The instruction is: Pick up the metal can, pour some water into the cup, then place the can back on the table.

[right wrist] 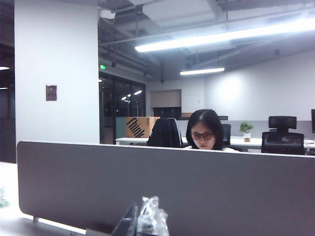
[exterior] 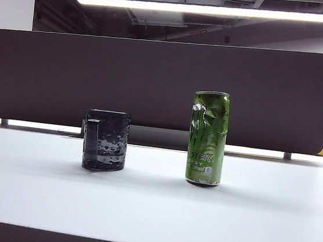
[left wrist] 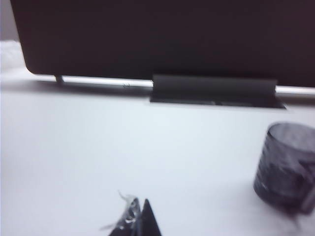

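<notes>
The metal can (exterior: 207, 138) and the cup (exterior: 105, 140) are left standing apart on the table (exterior: 151, 207), while the left gripper (left wrist: 139, 220) and right gripper (right wrist: 140, 220) are seen closed and empty.

Green metal can (exterior: 207, 138) with claw-mark logo, white lettering; dimpled blue-black cup (exterior: 105, 140); white table (exterior: 151, 207); grey-brown partition (exterior: 154, 85).

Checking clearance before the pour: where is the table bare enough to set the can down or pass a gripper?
Bare table lies left of the cup, right of the can, between them, and along the whole front. Nowhere crowded. The left gripper hangs near the cup, shut; the right gripper, shut, faces the partition.
</notes>
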